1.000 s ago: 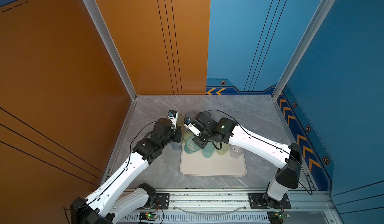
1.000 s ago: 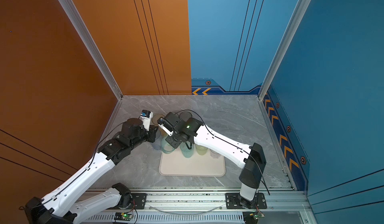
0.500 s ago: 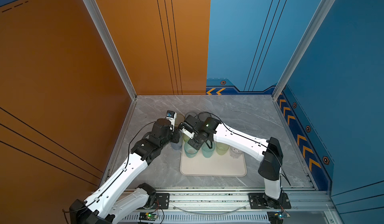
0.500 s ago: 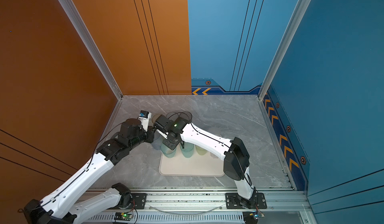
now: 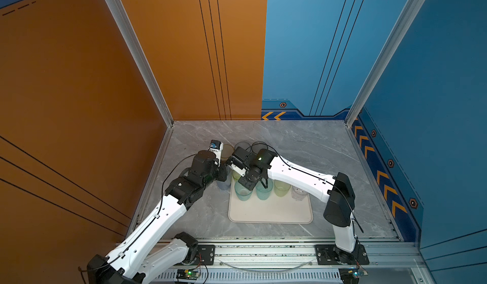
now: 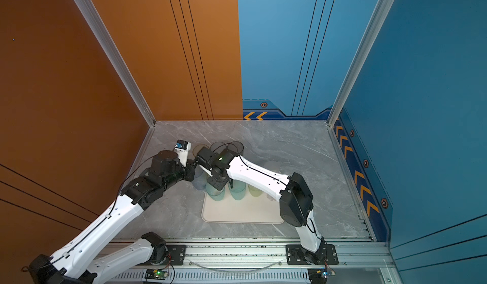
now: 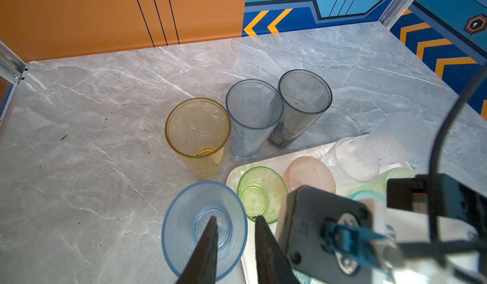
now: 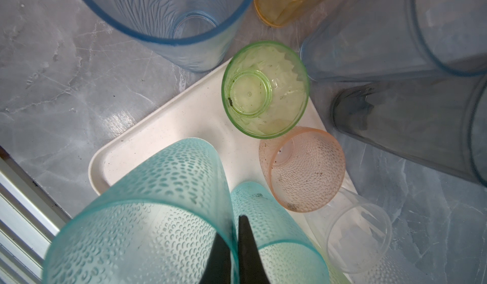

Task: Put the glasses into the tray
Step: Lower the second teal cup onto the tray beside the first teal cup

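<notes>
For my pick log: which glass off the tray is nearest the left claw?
The ribbed light-blue tumbler: the left claw hovers above it, part open. No other glass is so close.

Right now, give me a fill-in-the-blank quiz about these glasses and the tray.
The right pincer is shut on the rim of a dotted glass tinted ___.
The left pincer hovers above a ribbed glass tinted ___.
The yellow glass stands on the ___, outside the tray.
Missing words: teal, blue, table.
</notes>
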